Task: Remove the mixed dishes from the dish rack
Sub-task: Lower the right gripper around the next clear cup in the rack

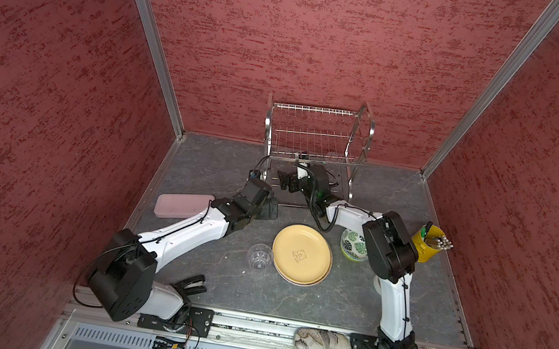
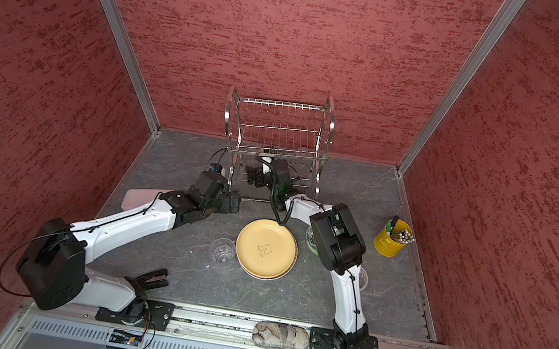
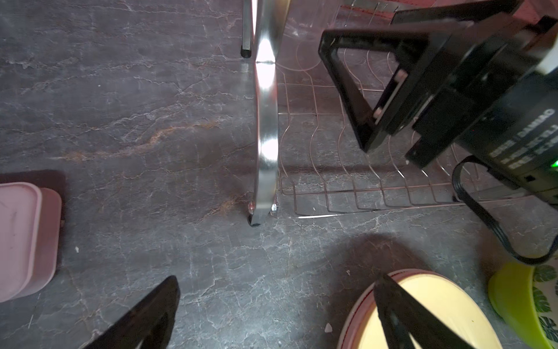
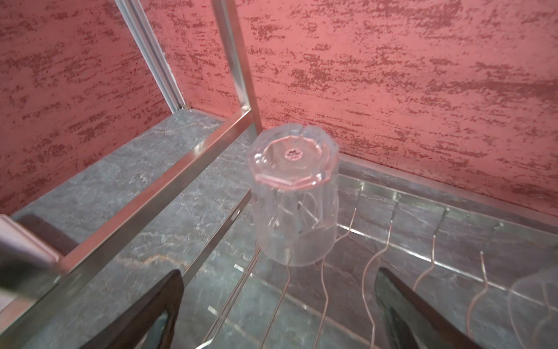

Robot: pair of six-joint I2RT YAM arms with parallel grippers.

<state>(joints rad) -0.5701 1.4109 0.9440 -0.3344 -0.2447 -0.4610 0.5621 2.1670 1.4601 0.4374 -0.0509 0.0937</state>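
The steel dish rack stands at the back of the table. My right gripper reaches into its lower tier, open. In the right wrist view an upside-down clear tumbler stands on the wires just ahead of the open right gripper; a second tumbler shows at the frame's edge. My left gripper hovers open over bare table by the rack's front left leg. On the table lie a tan-yellow bear plate stacked on a pink plate, a clear tumbler and a green-leaf bowl nested in a lime-green bowl.
A flat pink box lies left of the left gripper. A yellow bucket of utensils stands at the right. A pale plate edge peeks out under the right arm. A patterned bundle rests on the front rail.
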